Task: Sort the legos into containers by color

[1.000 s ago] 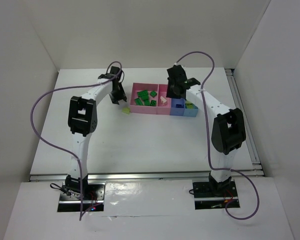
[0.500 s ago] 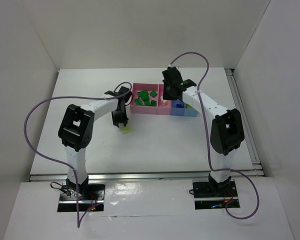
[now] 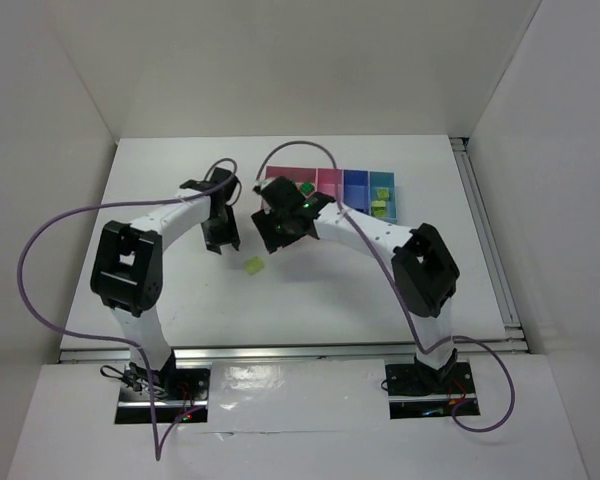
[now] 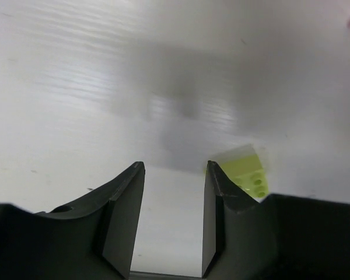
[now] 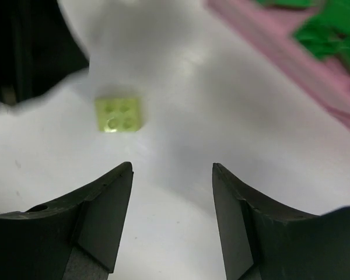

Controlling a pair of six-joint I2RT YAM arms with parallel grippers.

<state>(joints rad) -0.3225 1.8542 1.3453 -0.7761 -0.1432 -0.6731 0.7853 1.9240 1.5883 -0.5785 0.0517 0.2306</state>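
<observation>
Right arm swung left from the bins [image 3: 325, 178]. Yellow-green four-stud brick [image 3: 252, 265] lies on counter [image 3: 310, 290], near-left of right claw [image 5: 172, 169], near-right of left claw [image 4: 175, 166]; both claws part-open, empty. Square: no long axis.

Yellow-green lego [image 4: 245, 173] half behind left hand [image 4: 174, 175]

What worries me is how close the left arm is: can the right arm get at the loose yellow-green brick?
Probably yes: the open right end effector faces the brick across bare table. The left end effector sits beside the brick, not over it.
</observation>
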